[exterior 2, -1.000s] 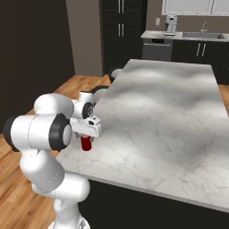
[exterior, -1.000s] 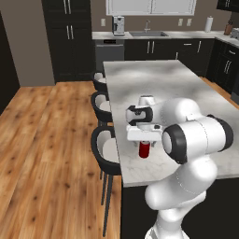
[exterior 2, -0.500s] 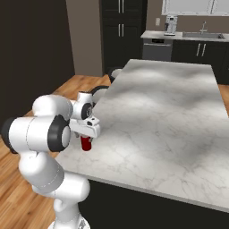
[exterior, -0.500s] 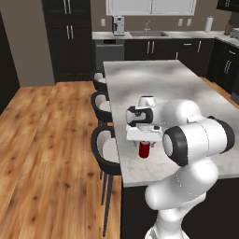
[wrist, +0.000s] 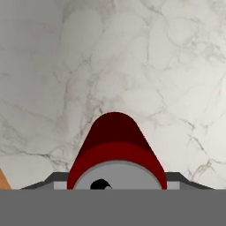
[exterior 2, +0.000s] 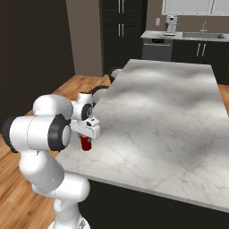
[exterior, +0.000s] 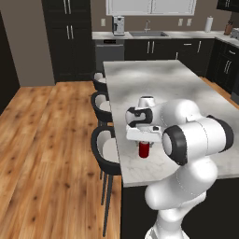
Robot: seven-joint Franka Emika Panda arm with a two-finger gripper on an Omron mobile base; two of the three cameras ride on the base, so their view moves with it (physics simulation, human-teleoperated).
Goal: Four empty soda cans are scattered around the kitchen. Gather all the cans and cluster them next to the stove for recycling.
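The gripper is clamping a red soda can (standing upright) on the marble island, near its left edge beside the stools.

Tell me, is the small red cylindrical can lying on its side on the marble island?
No, the small red cylindrical can stands upright on the white marble island top, directly under the claw.

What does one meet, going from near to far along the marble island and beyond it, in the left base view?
Small red cylindrical soda can under the gripper → bare grey-white marble island top → black back counter with steel sink → bright window.
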